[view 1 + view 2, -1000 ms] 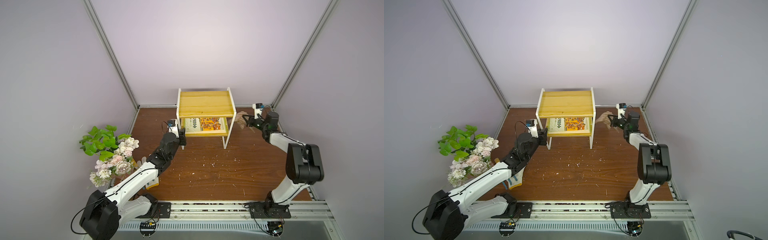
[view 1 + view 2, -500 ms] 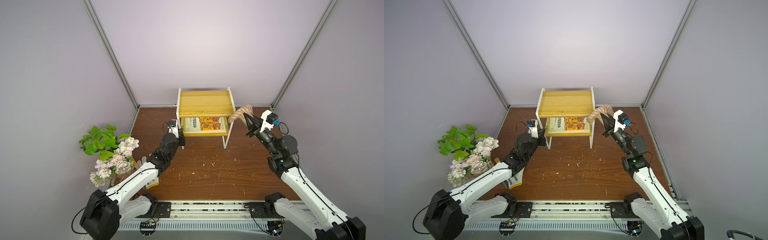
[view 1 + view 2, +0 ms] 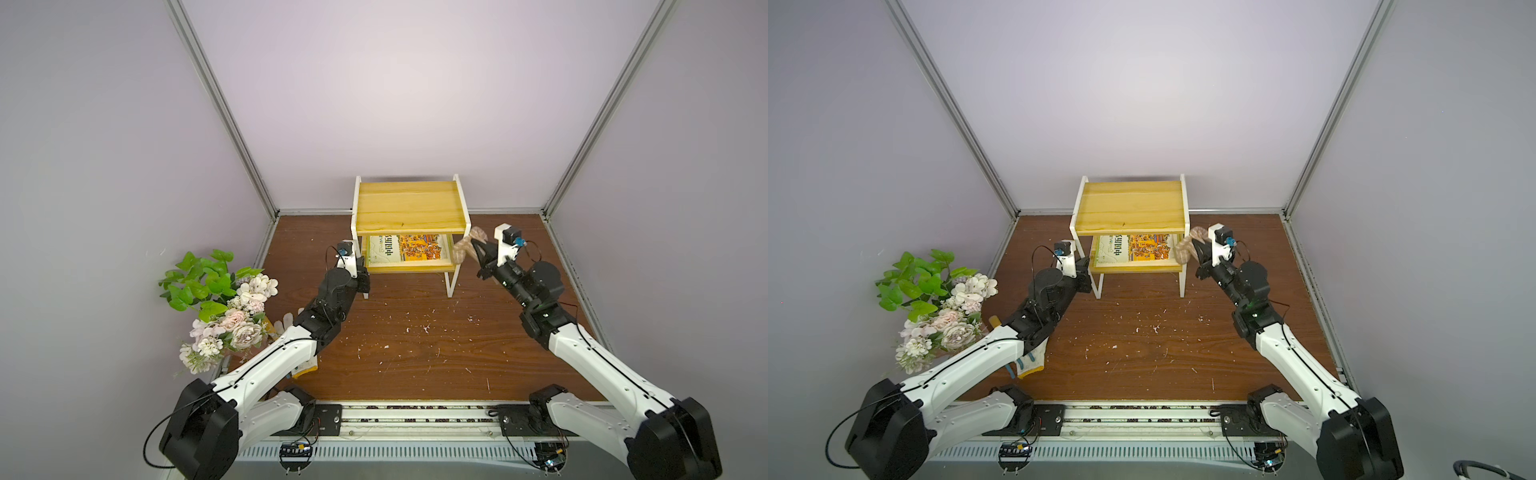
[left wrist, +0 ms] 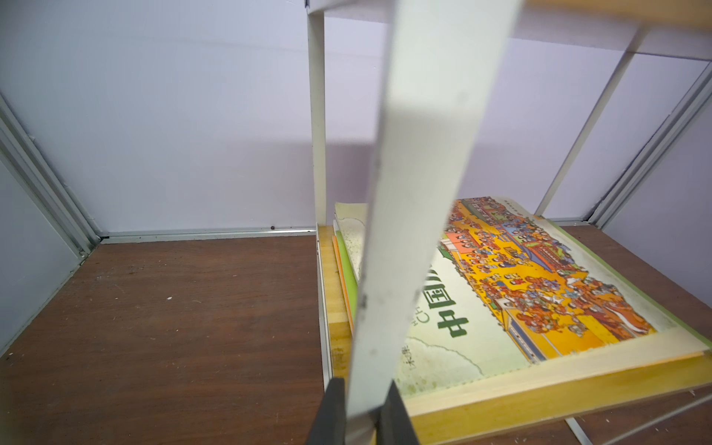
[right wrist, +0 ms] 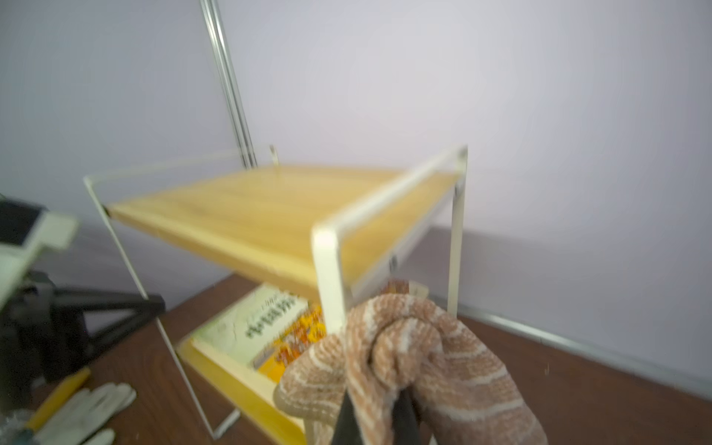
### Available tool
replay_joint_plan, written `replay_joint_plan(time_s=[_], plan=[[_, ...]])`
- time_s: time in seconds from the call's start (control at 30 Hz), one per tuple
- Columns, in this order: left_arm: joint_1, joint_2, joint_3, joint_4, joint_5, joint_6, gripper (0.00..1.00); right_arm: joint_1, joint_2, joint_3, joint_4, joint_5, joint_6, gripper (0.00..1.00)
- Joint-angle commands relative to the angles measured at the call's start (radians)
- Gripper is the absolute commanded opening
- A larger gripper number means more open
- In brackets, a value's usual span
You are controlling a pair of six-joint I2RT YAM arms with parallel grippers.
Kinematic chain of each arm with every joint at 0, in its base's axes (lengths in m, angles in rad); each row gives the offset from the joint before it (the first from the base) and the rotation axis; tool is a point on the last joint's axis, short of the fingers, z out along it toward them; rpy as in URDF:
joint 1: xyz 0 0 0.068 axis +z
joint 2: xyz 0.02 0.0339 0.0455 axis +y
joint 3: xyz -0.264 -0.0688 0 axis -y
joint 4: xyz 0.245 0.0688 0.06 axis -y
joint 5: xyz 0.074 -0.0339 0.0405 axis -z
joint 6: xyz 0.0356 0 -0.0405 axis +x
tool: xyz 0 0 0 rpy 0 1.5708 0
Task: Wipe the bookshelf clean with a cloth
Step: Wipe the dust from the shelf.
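Observation:
The bookshelf stands at the back middle of the brown table, its yellow top board bare. My left gripper is shut on the shelf's white front left leg; both fingers press against the flat bar. My right gripper is shut on the cloth, a bunched tan rag with cream stripes. The cloth hangs in the air beside the shelf's right front post, well above the lower tier and near the height of the top board.
A picture book lies on the lower tier. Artificial flowers stand at the left edge, with a white glove under my left arm. Pale crumbs dot the table in front of the shelf. Walls close in on three sides.
My left jaws have closed onto the shelf's front left leg. My right arm lifted the cloth from low beside the shelf, then brought it in against the right front post.

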Motion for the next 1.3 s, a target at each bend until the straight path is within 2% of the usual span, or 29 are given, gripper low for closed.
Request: replay_joint_plan(time_s=[0.0,0.07,0.13,0.4,0.53,0.7,0.83,0.9,0.97,1.1,1.17,1.27], plan=[[0.000,0.028,-0.011,-0.004,0.044,-0.047,0.01,0.013,-0.061,0.023,0.101,-0.033,-0.004,0.00],[0.000,0.029,-0.018,0.008,0.044,-0.057,0.01,0.014,-0.043,-0.050,0.055,0.023,-0.012,0.00],[0.000,0.031,-0.013,0.007,0.053,-0.059,0.01,0.013,-0.029,-0.074,0.030,0.018,-0.013,0.00],[0.000,0.040,-0.005,0.001,0.054,-0.067,0.01,0.013,0.019,0.171,0.039,-0.044,-0.060,0.00],[0.000,0.045,-0.002,-0.004,0.061,-0.071,0.01,0.012,0.126,0.298,-0.102,-0.002,-0.081,0.00],[0.000,0.048,-0.006,0.002,0.055,-0.064,0.01,0.013,0.185,0.280,-0.209,0.005,-0.063,0.00],[0.001,0.062,0.006,-0.007,0.045,-0.043,0.01,0.012,0.224,0.346,-0.285,0.012,-0.078,0.00],[-0.001,0.065,0.011,-0.011,0.048,-0.023,0.01,0.013,0.295,0.425,-0.319,-0.001,-0.076,0.00],[0.000,0.066,0.015,-0.018,0.060,0.002,0.01,0.012,0.429,0.541,-0.354,0.006,-0.091,0.00],[-0.001,0.067,0.022,-0.034,0.087,0.038,0.01,0.003,0.664,0.836,-0.521,0.102,-0.123,0.00],[0.001,0.067,0.024,-0.039,0.085,0.048,0.01,0.003,0.647,0.864,-0.597,0.082,-0.140,0.00],[0.005,0.064,0.021,-0.034,0.072,0.067,0.01,0.002,0.459,0.650,-0.497,0.086,-0.166,0.00]])
